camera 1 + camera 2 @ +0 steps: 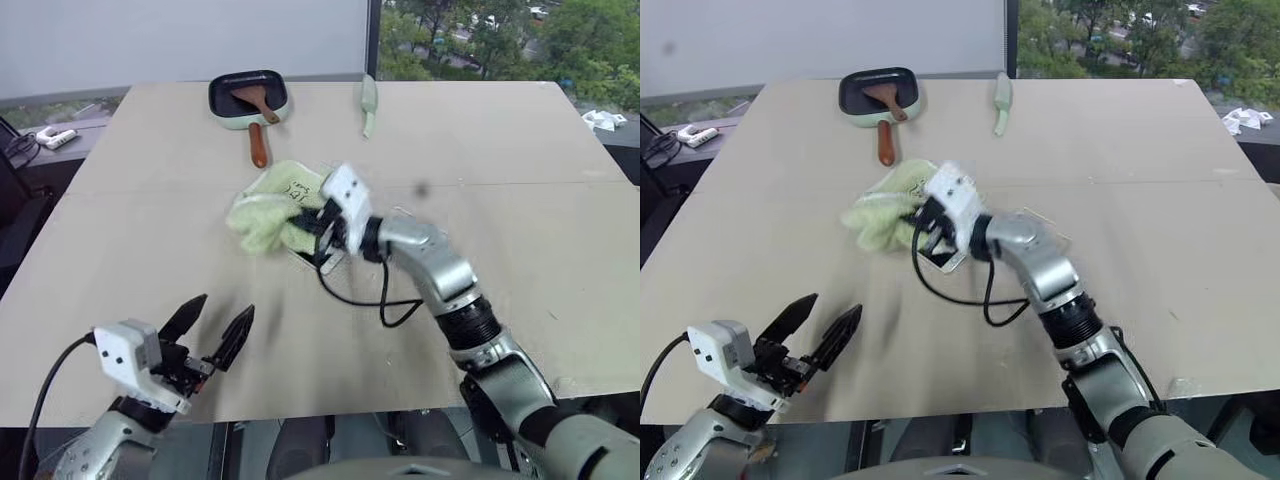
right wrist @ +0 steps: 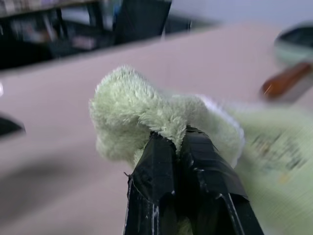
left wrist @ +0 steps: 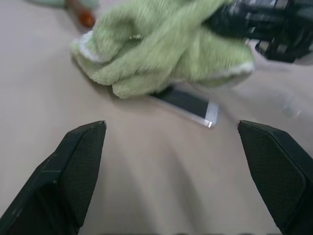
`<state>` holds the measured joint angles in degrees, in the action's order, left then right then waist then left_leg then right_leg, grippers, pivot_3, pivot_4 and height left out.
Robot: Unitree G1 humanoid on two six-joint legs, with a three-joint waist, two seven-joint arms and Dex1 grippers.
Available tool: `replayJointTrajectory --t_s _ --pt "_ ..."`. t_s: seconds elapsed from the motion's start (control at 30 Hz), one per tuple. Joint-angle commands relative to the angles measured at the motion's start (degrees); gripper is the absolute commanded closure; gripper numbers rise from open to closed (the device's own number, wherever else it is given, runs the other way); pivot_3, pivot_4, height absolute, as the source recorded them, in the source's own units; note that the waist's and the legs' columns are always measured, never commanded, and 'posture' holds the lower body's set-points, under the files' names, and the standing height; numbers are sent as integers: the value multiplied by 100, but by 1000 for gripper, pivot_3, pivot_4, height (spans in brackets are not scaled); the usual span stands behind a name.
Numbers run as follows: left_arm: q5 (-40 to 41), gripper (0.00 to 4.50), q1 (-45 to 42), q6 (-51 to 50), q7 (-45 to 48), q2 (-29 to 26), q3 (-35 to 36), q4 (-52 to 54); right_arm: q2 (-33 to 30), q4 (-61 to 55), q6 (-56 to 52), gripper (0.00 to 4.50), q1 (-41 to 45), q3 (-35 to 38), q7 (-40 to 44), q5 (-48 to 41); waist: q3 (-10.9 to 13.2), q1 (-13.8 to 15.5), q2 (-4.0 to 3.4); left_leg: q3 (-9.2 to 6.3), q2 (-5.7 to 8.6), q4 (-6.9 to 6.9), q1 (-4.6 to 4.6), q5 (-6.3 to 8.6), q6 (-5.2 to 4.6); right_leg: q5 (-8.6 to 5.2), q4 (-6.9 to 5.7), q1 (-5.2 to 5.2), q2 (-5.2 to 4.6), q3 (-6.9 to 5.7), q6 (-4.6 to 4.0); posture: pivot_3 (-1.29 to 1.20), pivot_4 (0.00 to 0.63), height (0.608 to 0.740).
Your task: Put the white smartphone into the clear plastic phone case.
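**Green cloth pinched in the right gripper, phone half showing beneath it**

Green terry cloth (image 1: 268, 215) sits bunched near the middle of the pale wooden table (image 1: 520, 150), and the right gripper (image 2: 182, 147) has its two black fingers pressed together on a fold of it, the cloth puffing out around the fingertips. Under the near edge of the cloth, the white smartphone (image 3: 188, 105) lies flat on the table, one end with its white rim and dark screen sticking out, the rest covered. I cannot make out the clear plastic phone case with any certainty.

Nearer the robot, the left gripper (image 1: 212, 325) hovers over bare table, well apart from the cloth, its fingers spread wide with nothing between them.

At the far side of the table lie a dark pan (image 1: 248, 98) with a pale green rim and a brown-handled spatula (image 1: 256, 120) resting in it, and beside them a pale green utensil (image 1: 369, 103).
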<state>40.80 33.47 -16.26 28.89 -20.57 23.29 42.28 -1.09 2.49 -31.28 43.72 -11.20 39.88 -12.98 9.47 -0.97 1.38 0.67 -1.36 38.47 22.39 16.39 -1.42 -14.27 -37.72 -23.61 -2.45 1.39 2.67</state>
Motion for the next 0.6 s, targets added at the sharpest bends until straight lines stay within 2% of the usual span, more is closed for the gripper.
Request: replayJointTrajectory --t_s 0.03,0.2,0.3,0.37,0.47,0.6 --pt "295 0 -302 -151 -92 -238 15 363 -441 -294 -211 4467 153 824 19 -535 -1 2 1 -1 1 0 1 0 0 1 1 0 0 0 1 0 150 740" --pt "455 0 -805 -452 18 -678 -293 440 -1176 -415 -491 4467 174 1816 -94 -1149 3 6 -6 -11 9 0 21 0 0 3 5 -7 -11 -13 4 0 150 740" --pt "526 0 -1401 -679 122 -1012 -636 435 -1820 -166 -579 4467 345 2958 -397 -1655 17 34 -28 -13 9 -3 25 0 0 3 5 -8 -9 -15 5 0 150 740" --pt "636 0 -1767 -811 57 -1094 -776 420 -2207 163 -505 4467 488 3489 -700 -1786 21 36 -35 -18 14 0 31 -1 -1 3 6 -8 -11 -22 5 0 150 740" --pt "712 0 -2048 -930 1 -1142 -880 417 -2590 507 -402 4467 565 3806 -969 -1794 21 -7 -35 -13 15 0 31 -1 -2 3 8 -7 -11 -17 6 0 150 740" --pt "905 0 -2527 -1113 -110 -1187 -1030 422 -3239 1146 -114 4467 579 4651 -1296 -1961 24 -13 -41 -2 8 -4 25 -1 -2 3 6 -9 2 -2 6 0 150 740"
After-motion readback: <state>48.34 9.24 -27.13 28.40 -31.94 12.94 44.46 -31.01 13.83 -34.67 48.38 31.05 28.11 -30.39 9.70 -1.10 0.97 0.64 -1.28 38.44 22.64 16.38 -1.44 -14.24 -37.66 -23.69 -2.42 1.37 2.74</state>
